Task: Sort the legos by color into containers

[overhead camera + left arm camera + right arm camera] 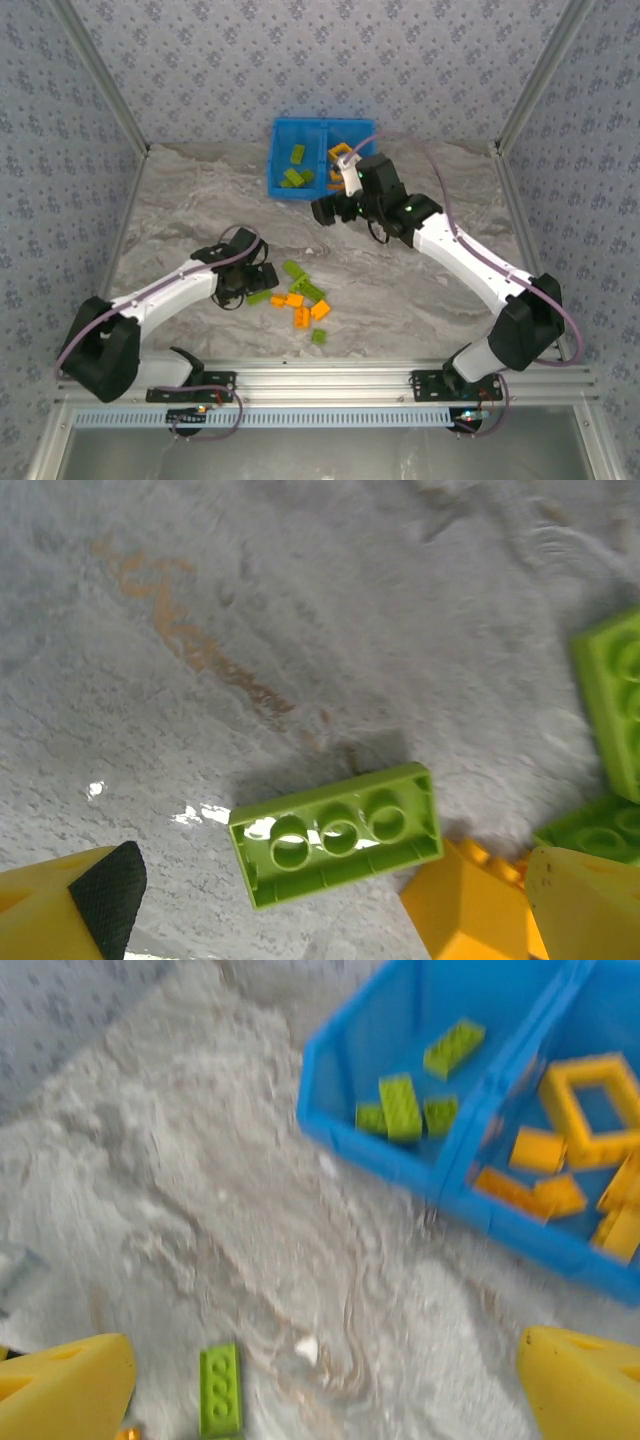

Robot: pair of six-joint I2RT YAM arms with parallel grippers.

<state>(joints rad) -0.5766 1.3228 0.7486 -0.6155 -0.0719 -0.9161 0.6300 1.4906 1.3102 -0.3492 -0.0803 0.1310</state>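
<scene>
My left gripper hovers low over the table, open, with a lime green lego lying studs-down between its yellow fingers, untouched. An orange lego and more green ones lie just to its right. A loose pile of orange and green legos sits mid-table. The blue bin stands at the back; its left container holds green legos and its right container holds orange ones, including a hollow frame. My right gripper hangs open and empty in front of the bin.
The marble table is bare below the right gripper. Patterned walls and metal frame posts close in the table on three sides. Bare tabletop stretches left of the bin.
</scene>
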